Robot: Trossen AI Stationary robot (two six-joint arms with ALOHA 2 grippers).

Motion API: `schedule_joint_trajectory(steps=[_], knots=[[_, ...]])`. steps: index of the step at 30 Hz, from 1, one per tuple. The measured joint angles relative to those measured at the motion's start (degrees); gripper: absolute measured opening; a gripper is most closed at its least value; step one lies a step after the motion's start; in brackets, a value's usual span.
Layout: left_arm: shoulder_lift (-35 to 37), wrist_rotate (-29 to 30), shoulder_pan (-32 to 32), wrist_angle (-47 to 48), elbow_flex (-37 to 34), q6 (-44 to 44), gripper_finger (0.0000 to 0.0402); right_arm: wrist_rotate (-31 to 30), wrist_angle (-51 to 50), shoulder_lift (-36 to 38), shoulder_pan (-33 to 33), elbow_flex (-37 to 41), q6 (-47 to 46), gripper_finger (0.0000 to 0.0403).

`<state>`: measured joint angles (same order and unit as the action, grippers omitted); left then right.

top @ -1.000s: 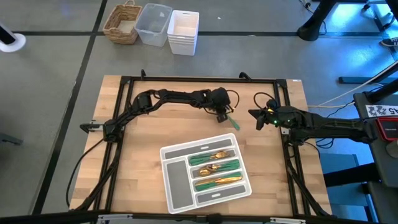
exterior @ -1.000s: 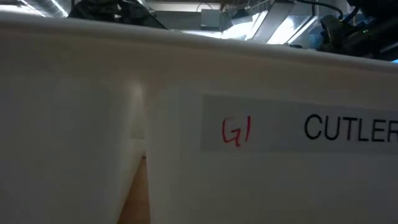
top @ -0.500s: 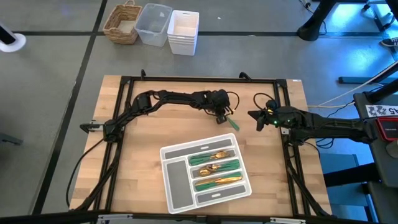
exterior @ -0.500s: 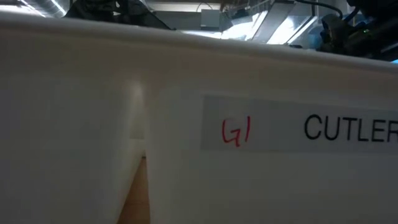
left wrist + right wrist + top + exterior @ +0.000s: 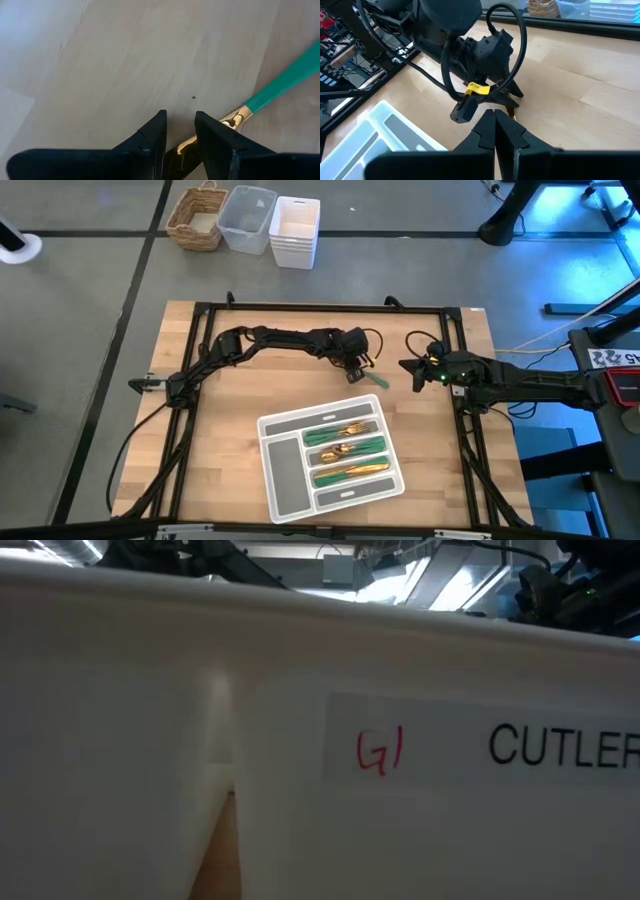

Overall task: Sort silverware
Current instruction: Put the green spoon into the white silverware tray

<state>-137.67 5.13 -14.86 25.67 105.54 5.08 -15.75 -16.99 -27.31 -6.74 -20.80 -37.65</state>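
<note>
One piece of silverware (image 5: 375, 379), with a gold head and a slim green handle (image 5: 282, 80), lies out on the wooden table beyond the tray. My left gripper (image 5: 357, 371) is over its head end and part open; which kind of piece it is stays hidden. More silverware (image 5: 345, 452) lies sorted in the compartments of the grey tray (image 5: 268, 426). My right gripper (image 5: 404, 365) waits shut at the table's right, pointing at the left gripper, with nothing in it. My left gripper has its two fingers apart over the piece's gold head end (image 5: 184, 148), just behind the neck (image 5: 234, 120). The fingers slant down from the table's left and lie across the piece. The green handle sticks out sideways toward the right edge, low over the wood; whether it rests there I cannot tell.
The tray's white wall (image 5: 150, 740), labelled in red and black, fills the low view. A black frame rail (image 5: 320, 307) runs round the table. Beyond the far edge stand a wicker basket (image 5: 196, 218) and plastic bins (image 5: 295, 230). Bare wood (image 5: 230, 410) lies left of the tray.
My left gripper has shifted a little toward the table's left and tipped, staying part open over the piece. The green handle has swung round and now lies more along the table's left-right line than before.
</note>
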Motion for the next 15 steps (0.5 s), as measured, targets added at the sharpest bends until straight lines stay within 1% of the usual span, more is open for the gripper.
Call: schedule_joint_trajectory(steps=[3, 10, 15], knots=[[0.5, 0.0, 0.2, 1.2, 0.0, 2.3, 0.0098, 0.0, 0.0, 0.0, 0.0, 0.0, 0.0, 0.0001], [2.0, 0.1, 0.9, 2.7, -0.4, 2.0, 0.0098, 0.4, 0.0, 0.0, 0.0, 0.0, 0.0, 0.0001], [2.4, -0.6, 1.9, 1.2, -0.5, -4.0, 0.0098, 0.4, -0.1, 0.0, 0.0, 0.0, 0.0, 0.0001]])
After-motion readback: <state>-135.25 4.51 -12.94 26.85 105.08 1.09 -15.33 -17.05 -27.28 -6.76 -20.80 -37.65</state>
